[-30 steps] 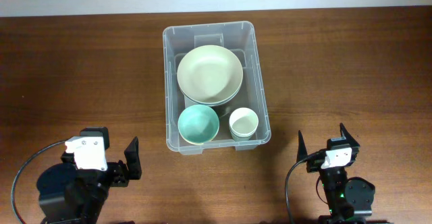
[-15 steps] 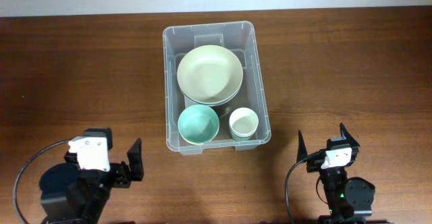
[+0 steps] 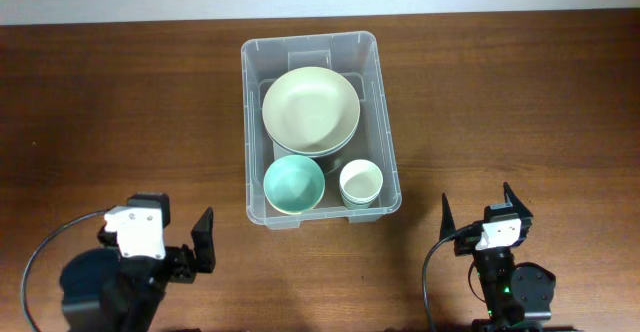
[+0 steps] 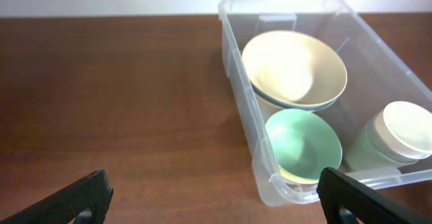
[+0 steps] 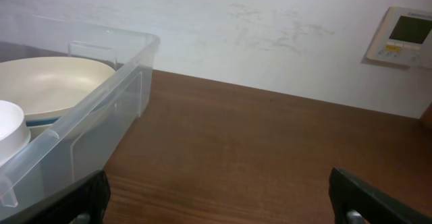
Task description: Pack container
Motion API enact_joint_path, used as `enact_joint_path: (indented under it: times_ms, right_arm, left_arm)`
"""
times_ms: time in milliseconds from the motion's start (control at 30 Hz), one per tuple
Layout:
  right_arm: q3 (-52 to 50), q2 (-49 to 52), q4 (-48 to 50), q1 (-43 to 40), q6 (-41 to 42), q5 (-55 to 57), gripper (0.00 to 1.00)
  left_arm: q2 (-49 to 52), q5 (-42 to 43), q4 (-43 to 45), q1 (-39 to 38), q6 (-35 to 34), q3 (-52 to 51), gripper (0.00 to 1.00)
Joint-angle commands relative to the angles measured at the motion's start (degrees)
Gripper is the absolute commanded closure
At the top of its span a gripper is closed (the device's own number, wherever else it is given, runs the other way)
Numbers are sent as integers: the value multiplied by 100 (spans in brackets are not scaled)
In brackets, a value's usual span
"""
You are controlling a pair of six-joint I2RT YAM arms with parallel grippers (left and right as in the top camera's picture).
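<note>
The clear container [image 3: 247, 122] stands at the table's back centre. It holds a large cream bowl [image 3: 311, 109], a teal bowl [image 3: 294, 184] and a white cup [image 3: 361, 183]. My left gripper [image 3: 162, 240] is open and empty near the front edge, left of and in front of the container. My right gripper [image 3: 481, 212] is open and empty at the front right. The left wrist view shows the container [image 4: 236, 96], cream bowl [image 4: 293, 65], teal bowl [image 4: 304, 143] and cup [image 4: 401, 126] beyond the open jaws [image 4: 216, 204]. The right wrist view shows the container's corner [image 5: 128, 69] to the left of the open jaws [image 5: 216, 207].
The brown wooden table [image 3: 120, 102] spreads to both sides of the container. A white wall runs behind it, with a small wall controller [image 5: 401, 35] in the right wrist view.
My left arm has moved very slightly right, jaws still open. The right arm and the container's contents have not moved.
</note>
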Motion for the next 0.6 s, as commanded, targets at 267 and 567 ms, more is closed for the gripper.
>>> enact_joint_path:
  times_ms: [267, 567]
  right_arm:
    - [-26, -33, -31, 52, -17, -70, 1]
    - [-26, -33, -28, 52, -17, -70, 1]
  left_arm:
    - [-1384, -107, 1537, -31, 92, -1867, 1]
    - [-2013, -107, 4022, -31, 155, -3685, 1]
